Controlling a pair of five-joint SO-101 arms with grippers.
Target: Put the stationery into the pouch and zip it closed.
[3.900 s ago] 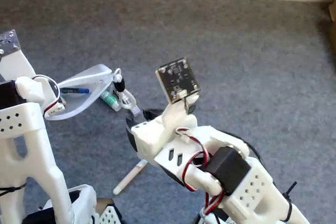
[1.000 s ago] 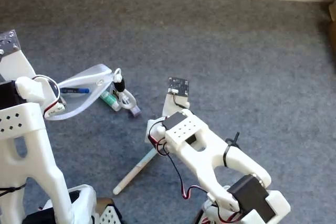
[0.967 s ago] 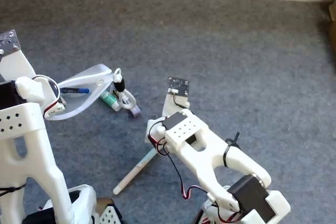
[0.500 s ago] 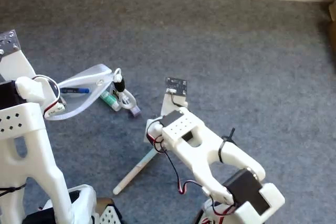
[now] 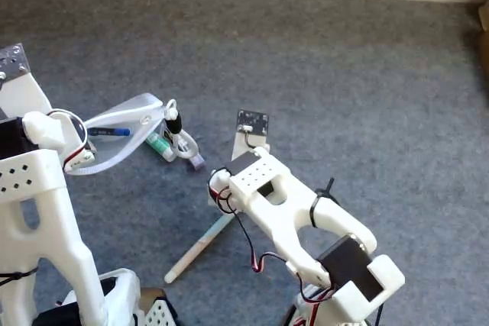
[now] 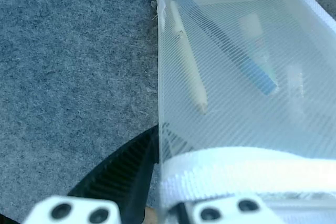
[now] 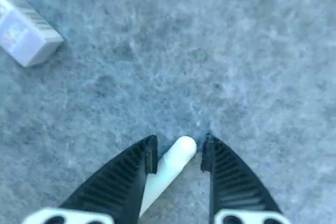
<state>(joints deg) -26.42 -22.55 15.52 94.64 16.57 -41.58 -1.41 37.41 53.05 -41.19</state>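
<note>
Straddling the white pen (image 7: 167, 169), the right fingers (image 7: 126, 182) stand spread; left fingers (image 6: 125, 174) pinch the pouch (image 6: 226, 129).

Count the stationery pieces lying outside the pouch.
3: a white pen between the fingertips of the open right end effector, a green-and-white piece by the pouch, and a small eraser beside it. More may be hidden.

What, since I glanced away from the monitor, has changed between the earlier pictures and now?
The right arm swung down from its raised pose; the right gripper now straddles the tip of the white plastic pen, fingers open, nothing gripped yet. The pen, the left gripper holding the translucent zip pouch, and the green tube beside it stayed put.
</note>
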